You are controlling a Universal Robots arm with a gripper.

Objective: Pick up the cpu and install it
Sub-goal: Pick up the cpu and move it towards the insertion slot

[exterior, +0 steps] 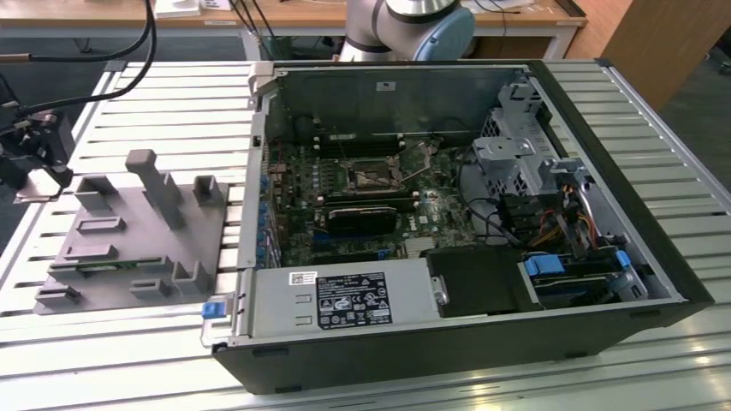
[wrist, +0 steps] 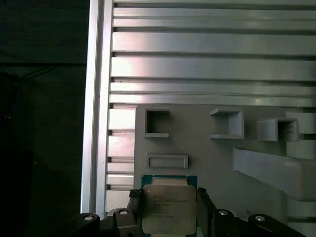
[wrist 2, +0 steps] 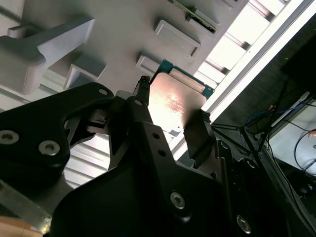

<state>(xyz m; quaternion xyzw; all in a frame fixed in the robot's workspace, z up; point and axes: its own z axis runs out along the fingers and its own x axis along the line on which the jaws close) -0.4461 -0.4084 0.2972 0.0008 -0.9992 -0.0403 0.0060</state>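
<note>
- The black two-fingered tool (wrist: 169,200) pinches the small square, silver-topped, green-rimmed cpu (wrist: 167,212) by two opposite edges.
- The cpu sits over the grey plastic holder plate (wrist: 207,158) on the slatted metal bench (wrist: 197,64).

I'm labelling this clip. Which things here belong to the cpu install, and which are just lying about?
Job: cpu, held in gripper; socket in the open case.
Lying about: grey fixture; memory stick on it.
</note>
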